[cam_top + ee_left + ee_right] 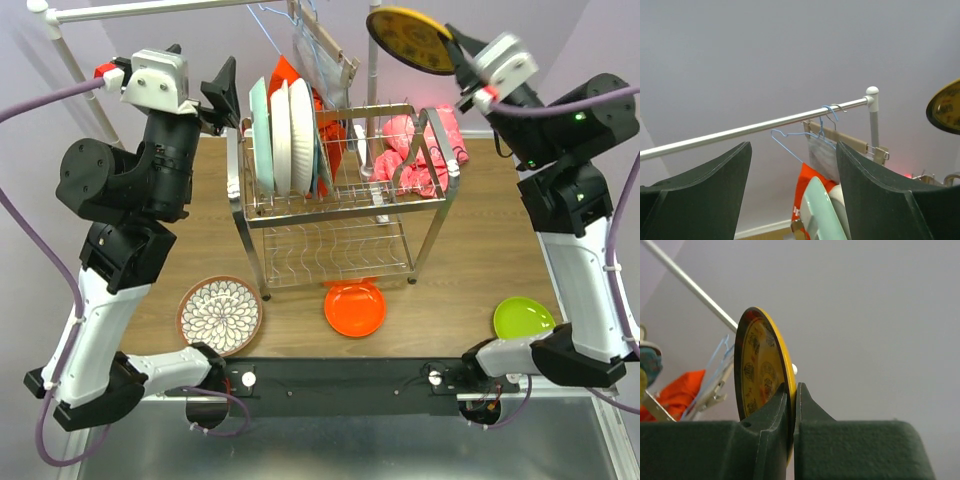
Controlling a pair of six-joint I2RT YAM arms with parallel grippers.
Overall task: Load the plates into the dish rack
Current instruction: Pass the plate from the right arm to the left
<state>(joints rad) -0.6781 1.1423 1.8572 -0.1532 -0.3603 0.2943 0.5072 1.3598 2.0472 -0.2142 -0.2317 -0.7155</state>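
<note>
"Looking at the surface and the room first, what is there?"

"A brown wooden table in front of a pale lilac wall, with a white metal clothes rail across the back. The two-tier chrome wire dish rack stands mid-table, its long side running left to right. A pink cloth lies behind its right end."

"And the plates?"

"A round mint plate and a round white plate stand on edge in the upper shelf's left end. Flat on the table lie a brown-and-white floral plate, a glossy orange plate just in front of the rack, and a lime-green plate at the near right. The small round yellow patterned plate is in the air, high behind the rack's right end, its face tilted down and forward."

"The arms?"

"The right arm reaches up and back; the right gripper pinches the yellow patterned plate's rim – fingers nearly together. The left arm is raised beside the rack's left end; the left gripper is spread wide, holding nothing."
</note>
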